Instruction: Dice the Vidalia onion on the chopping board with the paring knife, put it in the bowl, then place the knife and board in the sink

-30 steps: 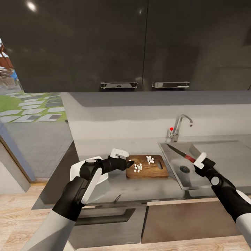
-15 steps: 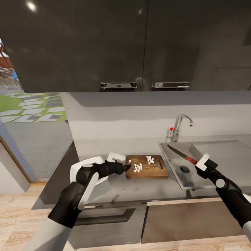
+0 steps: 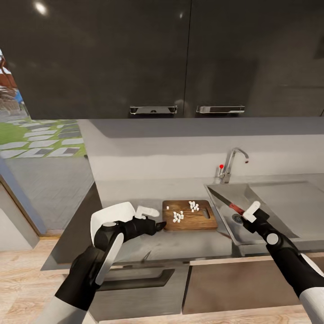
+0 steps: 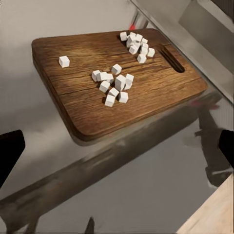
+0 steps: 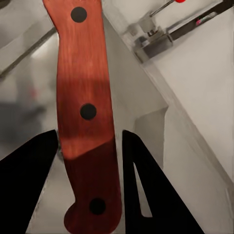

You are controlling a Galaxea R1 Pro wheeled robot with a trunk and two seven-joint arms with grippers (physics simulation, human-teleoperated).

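Observation:
The brown chopping board [image 3: 198,218] lies on the grey countertop [image 3: 180,245] just left of the sink [image 3: 279,202]. Two clusters of white diced onion [image 3: 178,217] rest on it; the left wrist view shows the board [image 4: 146,97] and the cubes [image 4: 115,87] close up. My left gripper [image 3: 158,223] hovers open at the board's left end, its dark fingertips [image 4: 9,151] wide apart with nothing between them. The white bowl [image 3: 108,213] sits behind my left forearm. Over the sink's left part, my right gripper [image 3: 246,215] is shut on the paring knife [image 3: 227,201], gripping its red-orange handle [image 5: 85,112].
The chrome tap [image 3: 233,163] and red knob [image 3: 221,166] stand behind the sink, and the tap base [image 5: 153,36] shows in the right wrist view. Black upper cabinets with chrome handles [image 3: 153,109] hang overhead. Left of the counter is an opening to the outside.
My right gripper has carried the knife leftward and lower over the sink basin. My left gripper has dropped and drawn back a little from the board's left end.

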